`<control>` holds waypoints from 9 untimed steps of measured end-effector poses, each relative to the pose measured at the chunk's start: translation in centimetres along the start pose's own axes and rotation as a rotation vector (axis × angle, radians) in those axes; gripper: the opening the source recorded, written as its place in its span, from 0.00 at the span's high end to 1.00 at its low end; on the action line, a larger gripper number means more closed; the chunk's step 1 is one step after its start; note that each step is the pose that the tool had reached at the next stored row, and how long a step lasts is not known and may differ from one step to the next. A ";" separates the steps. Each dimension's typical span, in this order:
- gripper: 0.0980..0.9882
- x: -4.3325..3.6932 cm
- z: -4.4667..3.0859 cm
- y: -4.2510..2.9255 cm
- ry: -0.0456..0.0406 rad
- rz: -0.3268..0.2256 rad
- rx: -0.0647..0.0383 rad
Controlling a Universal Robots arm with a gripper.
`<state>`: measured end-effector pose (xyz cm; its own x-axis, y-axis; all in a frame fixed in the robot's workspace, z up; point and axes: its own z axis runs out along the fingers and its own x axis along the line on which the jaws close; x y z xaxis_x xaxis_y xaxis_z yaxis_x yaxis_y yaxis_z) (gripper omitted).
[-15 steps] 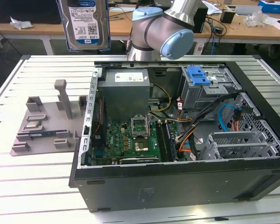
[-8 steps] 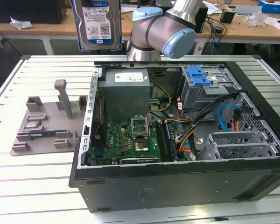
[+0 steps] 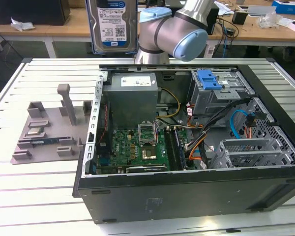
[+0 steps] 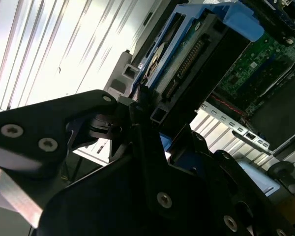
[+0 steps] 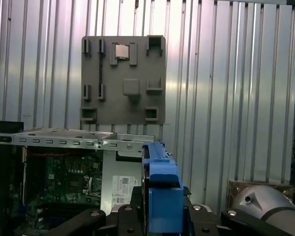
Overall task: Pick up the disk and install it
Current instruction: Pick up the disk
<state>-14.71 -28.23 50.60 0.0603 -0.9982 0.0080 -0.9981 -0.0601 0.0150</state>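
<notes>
The claw [image 4: 137,110] is clamped on the disk [image 4: 187,54]: in the second wrist view its black fingers [image 4: 83,115] press on one end of the drive, whose blue bracket runs along its edge. In the first wrist view the bracket's blue edge [image 5: 162,191] stands up between the claw's black parts.

In the exterior view the disk [image 3: 112,24] hangs upright in the air with its white-and-blue label toward the camera. It is at the far side of the scene, just beside the arm [image 3: 179,34] on the exterior view's left, and clear of the bench [image 3: 39,196].

Nearer lies the open computer case [image 3: 187,201], with its motherboard [image 3: 137,147], power supply [image 3: 132,93] and the blue-tabbed drive cage [image 3: 209,81] at the far right. A grey fixture tray [image 3: 44,132] rests on the bench left of the case.
</notes>
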 end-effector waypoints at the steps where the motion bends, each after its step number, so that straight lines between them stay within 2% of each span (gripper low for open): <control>1: 0.70 0.02 0.00 -0.30 0.0000 0.000 0.000; 5: 0.70 0.11 -0.02 -1.83 -0.0001 0.000 0.000; 9: 0.70 0.18 -0.04 -3.03 0.0000 0.000 0.000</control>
<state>-11.67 -28.23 50.60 0.0602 -0.9982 0.0079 -0.9981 -0.0601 0.0150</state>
